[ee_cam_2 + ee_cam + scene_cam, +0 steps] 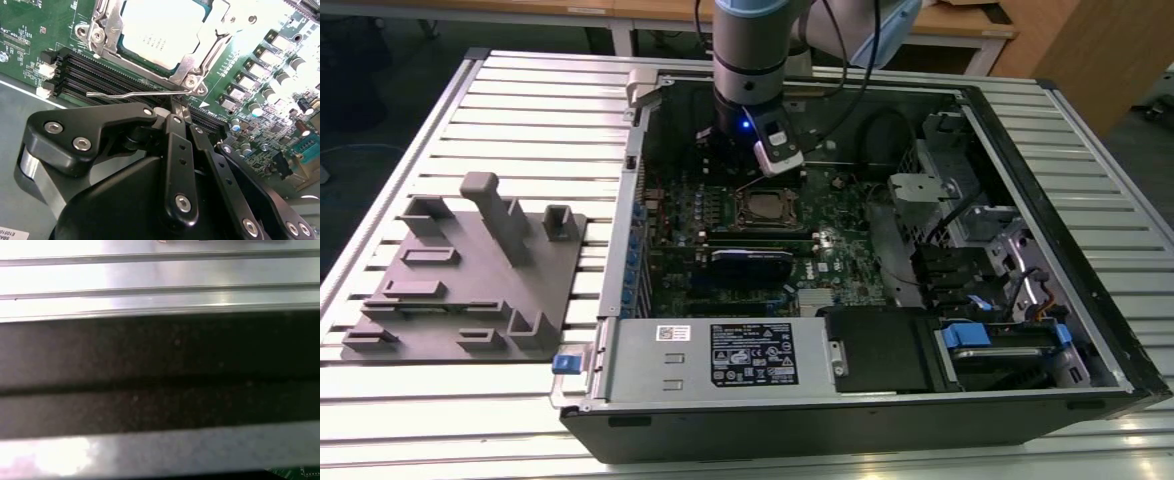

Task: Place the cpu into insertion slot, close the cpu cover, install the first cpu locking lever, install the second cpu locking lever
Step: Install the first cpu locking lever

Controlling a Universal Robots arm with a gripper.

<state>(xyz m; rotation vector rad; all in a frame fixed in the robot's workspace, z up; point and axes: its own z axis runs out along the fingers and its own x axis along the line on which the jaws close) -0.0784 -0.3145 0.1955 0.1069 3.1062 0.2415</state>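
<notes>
In the second wrist view the cpu lies pale and silver in the insertion slot. The silver cpu cover is down around its edges. A thin wire locking lever runs along the socket's near side, above the black memory slots. My gripper has its black fingers shut together, with the tips right at this lever; whether they pinch it I cannot tell. In the exterior view the gripper hangs just behind the insertion slot inside the open computer case.
The case lies open on a slatted metal table. A power supply and drive bays fill its near end. A grey fixture block stands on the exterior view's left. Capacitors crowd the board beside the socket.
</notes>
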